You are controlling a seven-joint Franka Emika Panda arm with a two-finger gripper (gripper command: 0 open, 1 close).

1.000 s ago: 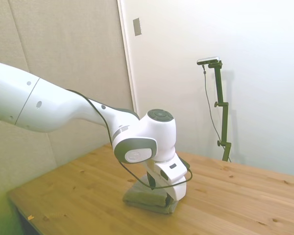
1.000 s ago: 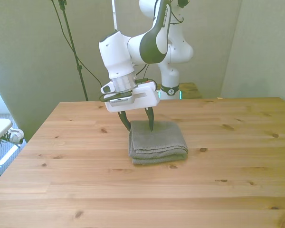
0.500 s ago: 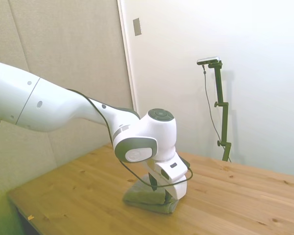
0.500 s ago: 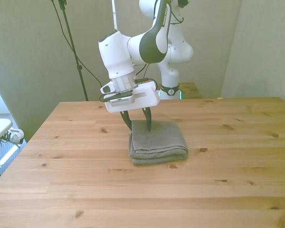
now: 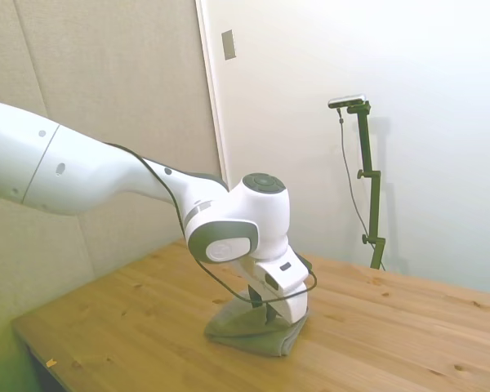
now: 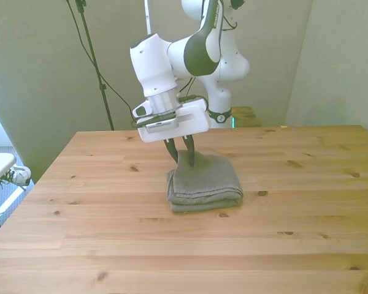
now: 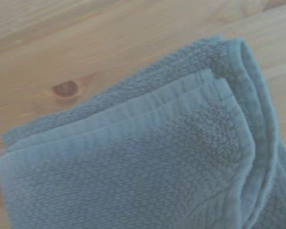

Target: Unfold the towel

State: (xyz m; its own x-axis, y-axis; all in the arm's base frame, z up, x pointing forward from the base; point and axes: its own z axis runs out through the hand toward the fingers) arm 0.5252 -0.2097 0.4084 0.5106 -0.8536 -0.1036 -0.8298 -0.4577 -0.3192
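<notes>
We have pinched the towel's far corner and begun to lift it.

Our gripper [image 6: 181, 155], open over the cloth a second ago, now has its fingers together on the top layer of the grey towel [image 6: 203, 184], raising a small peak; the rest lies folded on the table [image 6: 294, 245] just below and beyond the fingertips.
</notes>
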